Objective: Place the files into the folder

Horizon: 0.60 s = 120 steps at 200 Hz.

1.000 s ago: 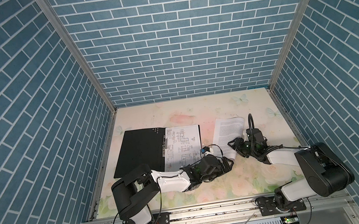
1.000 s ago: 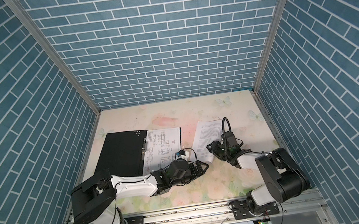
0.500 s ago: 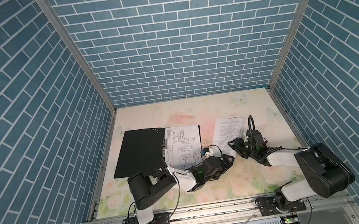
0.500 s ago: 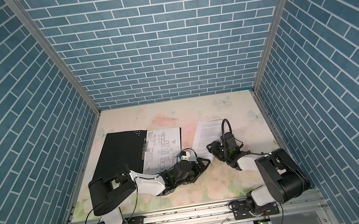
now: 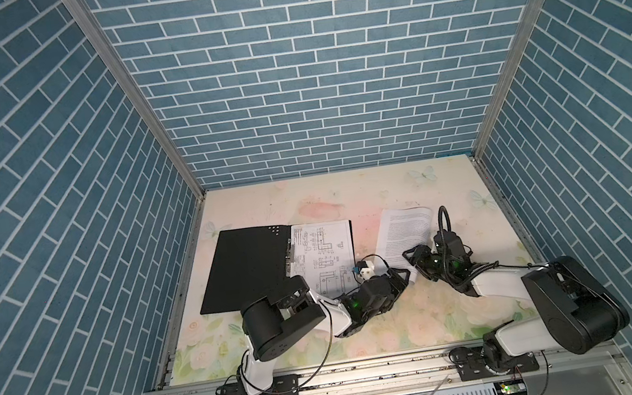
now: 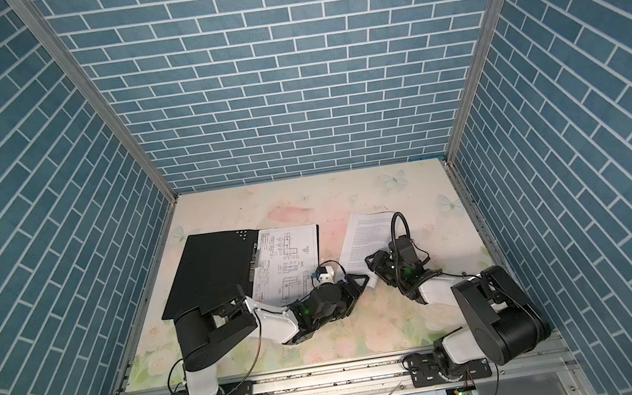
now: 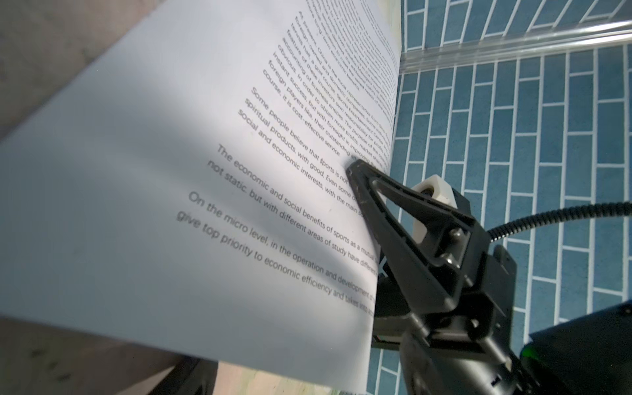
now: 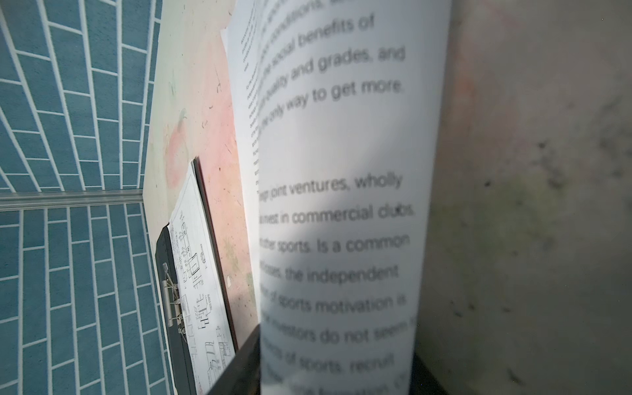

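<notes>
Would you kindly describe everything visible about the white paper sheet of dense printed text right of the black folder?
The white paper sheet of printed text is thin and flexible, with black paragraphs. Its far end rests on the floral tabletop, apart from the black folder; its near end is lifted and bowed. A black finger of the right gripper lies against its printed face; whether clamped is unclear.

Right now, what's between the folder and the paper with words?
A bare strip of table, in both top views. Nearer the front, the left end effector reaches toward the paper.
</notes>
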Available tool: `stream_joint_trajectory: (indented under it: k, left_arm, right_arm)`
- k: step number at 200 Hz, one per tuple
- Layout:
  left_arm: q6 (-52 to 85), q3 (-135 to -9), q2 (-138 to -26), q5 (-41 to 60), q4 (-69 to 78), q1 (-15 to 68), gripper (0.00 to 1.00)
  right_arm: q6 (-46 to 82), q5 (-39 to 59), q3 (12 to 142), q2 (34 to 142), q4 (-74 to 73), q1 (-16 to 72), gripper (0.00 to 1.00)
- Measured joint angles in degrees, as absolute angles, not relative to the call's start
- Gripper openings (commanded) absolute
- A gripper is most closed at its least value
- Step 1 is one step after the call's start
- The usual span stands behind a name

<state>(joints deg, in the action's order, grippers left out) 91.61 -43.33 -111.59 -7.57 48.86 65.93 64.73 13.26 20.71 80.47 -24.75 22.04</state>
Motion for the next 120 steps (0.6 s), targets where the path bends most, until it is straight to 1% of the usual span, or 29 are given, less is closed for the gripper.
stream_joint_trajectory:
  k: [24,51,85,104,120]
  left_arm:
    - [92.5,-43.4,-112.1,-9.0,49.9,65.9,0.68]
    - [92.8,-43.4,-112.2,-10.3,51.0,65.9,0.62]
    - [93.2,-43.4,-112.3,-11.4,52.1,65.9,0.50]
    - [93.1,-43.5,-112.5,-11.8,52.7,65.9,0.41]
    - [92.9,-43.5,-112.5,-12.2,53.0,66.0,0.36]
  right_arm:
    - [64.7,13.1,20.6,80.3,-24.8,22.1,0.53]
    - [64.7,12.8,20.2,79.8,-24.8,22.1,0.53]
    - [64.7,12.7,19.9,79.5,-24.7,22.1,0.53]
    - [64.7,12.6,19.9,79.1,-24.2,22.1,0.53]
    - [64.7,12.5,19.8,78.8,-23.7,22.1,0.53]
